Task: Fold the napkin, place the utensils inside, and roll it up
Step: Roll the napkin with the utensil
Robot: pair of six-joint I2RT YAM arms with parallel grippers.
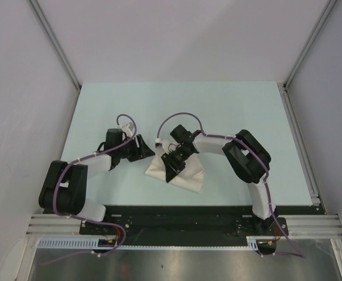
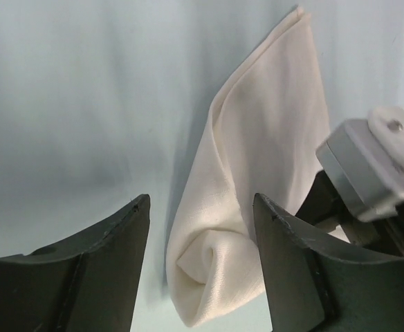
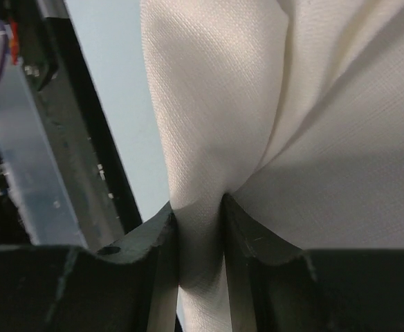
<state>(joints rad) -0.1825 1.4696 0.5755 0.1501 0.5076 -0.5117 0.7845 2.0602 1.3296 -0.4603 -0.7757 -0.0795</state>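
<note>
Table (image 1: 229, 111): pale blue-green and flat. My two arms reach over its near half.
Napkin (image 1: 185, 172): a white cloth, bunched and folded over, lying on the table between my two arms, near the front edge.
Right gripper (image 3: 200, 221): my two dark fingers are pinched tight on a fold of the napkin. The cloth squeezes up between them and fans out above.
Left gripper (image 2: 202, 235): my jaws stand wide apart with nothing in them. The rolled end of the napkin (image 2: 209, 270) lies between them, and I think they do not touch it.
Utensil: I cannot see the dark knife in any view. It may be under the cloth, or not; I cannot tell.
Step in hand: I think I am on the folding or rolling part, working the cloth.
Next move: I should soon let go of the right pinch, and bring the left gripper down to take the loose end so the cloth does not fall open.
</note>
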